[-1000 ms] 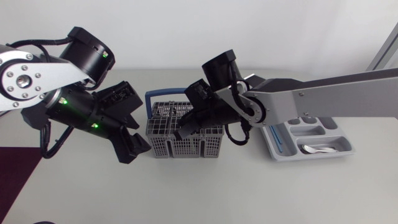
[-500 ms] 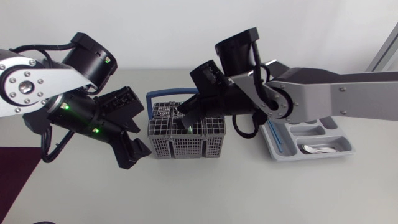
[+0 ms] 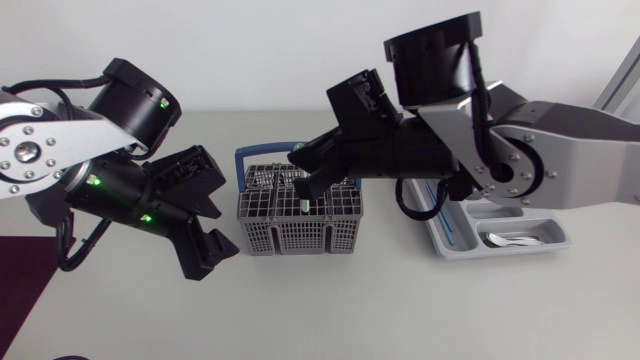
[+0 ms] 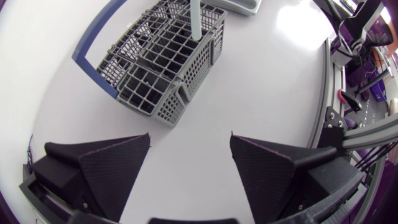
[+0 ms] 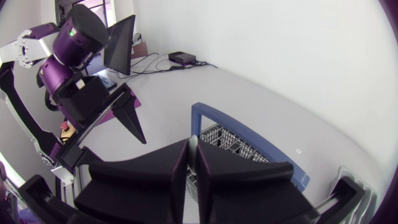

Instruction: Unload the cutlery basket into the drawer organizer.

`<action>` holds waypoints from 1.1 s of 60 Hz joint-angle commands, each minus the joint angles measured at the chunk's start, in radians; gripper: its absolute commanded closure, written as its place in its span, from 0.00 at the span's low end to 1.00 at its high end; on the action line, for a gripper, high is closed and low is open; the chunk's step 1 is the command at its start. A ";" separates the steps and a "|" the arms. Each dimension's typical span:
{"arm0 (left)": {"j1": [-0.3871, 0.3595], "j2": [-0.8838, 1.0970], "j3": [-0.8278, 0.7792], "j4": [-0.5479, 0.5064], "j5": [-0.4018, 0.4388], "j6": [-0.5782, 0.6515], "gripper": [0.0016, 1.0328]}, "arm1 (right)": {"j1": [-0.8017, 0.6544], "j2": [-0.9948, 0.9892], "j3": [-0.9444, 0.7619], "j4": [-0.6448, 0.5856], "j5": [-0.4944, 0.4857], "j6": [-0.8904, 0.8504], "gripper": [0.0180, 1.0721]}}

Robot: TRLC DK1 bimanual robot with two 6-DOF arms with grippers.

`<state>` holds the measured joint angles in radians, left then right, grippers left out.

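Observation:
The grey cutlery basket (image 3: 300,228) with a blue handle stands mid-table; the left wrist view shows it ahead of my left gripper (image 4: 189,163). My right gripper (image 3: 304,188) hovers over the basket, shut on a piece of cutlery with a pale green handle (image 3: 303,206) that hangs down into a compartment; its working end is hidden. In the right wrist view the fingers (image 5: 211,171) are pressed together above the basket (image 5: 239,144). My left gripper (image 3: 228,228) is open just left of the basket, holding nothing. The grey drawer organizer (image 3: 440,240) lies at the right.
A spoon (image 3: 512,239) lies in the organizer's front compartment, and a blue-handled item (image 3: 447,226) in its left slot. No other cutlery shows in the basket's back compartments (image 3: 268,178). The right arm's thick links (image 3: 520,160) hang over the organizer.
My right gripper has risen and drawn back to the right, lifting the green-handled piece partway out of the basket. My left gripper has shifted slightly down and left, still open.

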<state>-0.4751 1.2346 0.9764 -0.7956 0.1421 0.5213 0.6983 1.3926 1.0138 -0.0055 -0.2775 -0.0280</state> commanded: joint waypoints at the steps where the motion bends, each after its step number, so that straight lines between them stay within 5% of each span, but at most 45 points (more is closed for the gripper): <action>1: 0.000 -0.012 -0.030 -0.007 0.007 0.013 0.06 | -0.006 -0.035 -0.027 0.016 -0.009 0.031 0.95; 18: 0.003 -0.038 -0.054 -0.004 0.007 0.013 0.06 | -0.063 -0.139 -0.064 0.030 -0.071 0.040 0.94; 35: -0.016 -0.043 -0.061 0.007 0.007 0.009 0.06 | -0.269 -0.334 -0.147 -0.082 -0.169 0.002 0.94; 66: -0.049 -0.021 -0.077 0.042 0.007 -0.009 0.06 | -0.691 -0.514 -0.386 -0.221 -0.218 -0.378 0.95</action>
<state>-0.5205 1.2034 0.9371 -0.7605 0.1452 0.5205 0.0639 0.8845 0.6800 -0.2150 -0.4843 -0.3088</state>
